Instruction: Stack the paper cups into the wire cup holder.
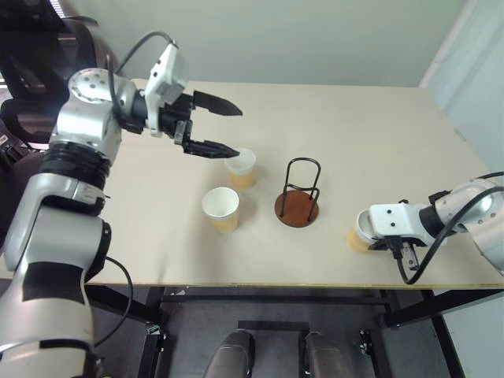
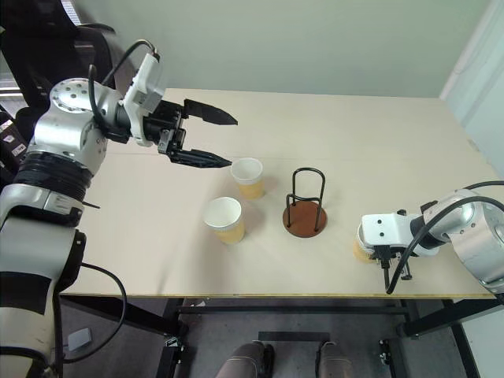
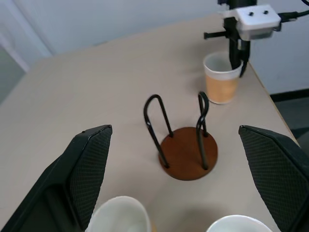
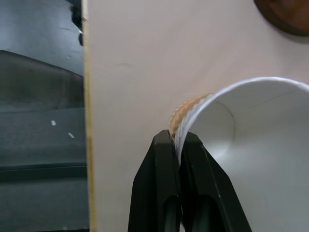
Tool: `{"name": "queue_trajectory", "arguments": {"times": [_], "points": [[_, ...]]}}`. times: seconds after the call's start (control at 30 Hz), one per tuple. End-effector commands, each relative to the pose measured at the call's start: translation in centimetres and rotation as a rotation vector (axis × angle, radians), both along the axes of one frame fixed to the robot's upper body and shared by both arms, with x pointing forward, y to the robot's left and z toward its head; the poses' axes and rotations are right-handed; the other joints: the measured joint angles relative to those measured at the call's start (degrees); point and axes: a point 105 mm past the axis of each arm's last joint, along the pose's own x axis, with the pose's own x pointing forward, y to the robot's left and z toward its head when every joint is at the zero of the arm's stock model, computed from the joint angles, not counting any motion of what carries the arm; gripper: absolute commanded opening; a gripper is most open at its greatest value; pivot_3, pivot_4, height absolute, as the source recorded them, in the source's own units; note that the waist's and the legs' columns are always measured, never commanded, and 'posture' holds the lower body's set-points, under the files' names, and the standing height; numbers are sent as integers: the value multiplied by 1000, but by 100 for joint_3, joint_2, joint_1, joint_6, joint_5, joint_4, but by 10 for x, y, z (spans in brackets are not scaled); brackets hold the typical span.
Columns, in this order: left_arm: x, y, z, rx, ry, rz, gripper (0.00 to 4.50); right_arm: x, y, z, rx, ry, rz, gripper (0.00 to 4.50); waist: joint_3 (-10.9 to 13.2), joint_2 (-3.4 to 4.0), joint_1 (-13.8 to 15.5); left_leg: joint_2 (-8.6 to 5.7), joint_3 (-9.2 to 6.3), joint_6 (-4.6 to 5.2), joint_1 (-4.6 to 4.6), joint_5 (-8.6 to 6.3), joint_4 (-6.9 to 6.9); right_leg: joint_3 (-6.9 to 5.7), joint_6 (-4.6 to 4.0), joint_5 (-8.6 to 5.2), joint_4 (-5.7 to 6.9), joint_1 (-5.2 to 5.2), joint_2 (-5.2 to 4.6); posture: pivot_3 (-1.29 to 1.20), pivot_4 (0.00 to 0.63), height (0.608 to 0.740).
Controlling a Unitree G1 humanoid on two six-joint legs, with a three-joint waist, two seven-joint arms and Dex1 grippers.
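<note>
Two tan paper cups stand open-side up left of centre, one (image 1: 241, 168) behind the other (image 1: 221, 209). Just right of them is the wire cup holder (image 1: 298, 206), a brown disc with black wire loops and nothing in it. My left gripper (image 1: 236, 131) hangs open in the air, its fingers well above the height of the cups. A third paper cup (image 1: 359, 239) stands at the front right. My right gripper (image 4: 178, 140) is shut on that cup's wall (image 4: 251, 130), one finger inside and one outside.
The light wooden table (image 1: 157, 244) has its front edge (image 4: 87, 121) close to the held cup, with dark floor below. A black cable (image 1: 409, 268) loops down from my right wrist past the edge. A pale wall runs behind the table.
</note>
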Motion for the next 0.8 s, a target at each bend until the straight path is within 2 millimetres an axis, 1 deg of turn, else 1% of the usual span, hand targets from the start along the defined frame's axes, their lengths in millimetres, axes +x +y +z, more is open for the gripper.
{"name": "queue_trajectory", "arguments": {"times": [0.03, 0.13, 0.17, 0.3, 0.47, 0.6, 0.8], "points": [[-8, 8, 3, 38, -9, -15, 4500, 2, 5, 38, 47, -76, 0, 25, 0, 0, -5, 0, 0, 0, 0, 0, -2, 0, 0, 0, 0, -2, 0, 0, 150, 740], [-10, 13, -1, 42, 33, -7, 4500, 10, 9, 62, 74, -127, -9, 25, 0, 0, -21, 2, -5, -1, 3, 0, -4, -2, -5, -3, 0, -1, 3, 0, 150, 740], [-11, 14, -4, 53, 41, -4, 4500, 12, 13, 74, 93, -153, -9, 25, 0, 0, -32, 4, -8, -2, 2, 0, -3, 1, -6, -3, 2, -3, 0, 0, 150, 740], [-13, 18, -13, 67, 63, 0, 4500, 20, 25, 108, 153, -238, 3, 25, 0, 0, -31, 2, -6, -6, 2, 1, -10, -6, -17, -8, 8, -13, 8, 0, 150, 740], [-14, 20, -14, 68, 69, 0, 4500, 25, 36, 136, 188, -306, 30, 25, 0, 1, -11, 4, -22, -9, -5, 0, -9, -9, -31, -15, 9, -17, 1, 0, 150, 740], [-14, 22, -13, 58, 65, 5, 4500, 28, 52, 150, 225, -335, 66, 25, 0, 1, -22, 0, -16, -11, -5, -2, -16, -14, -35, -17, 9, -24, 8, 0, 150, 740], [-8, 27, 0, 20, 25, 39, 4500, 31, 75, 147, 258, -317, 125, 25, 1, 1, -30, 8, -15, -17, -5, 1, -25, -19, -46, -22, 14, -33, 10, 0, 150, 740]]}}
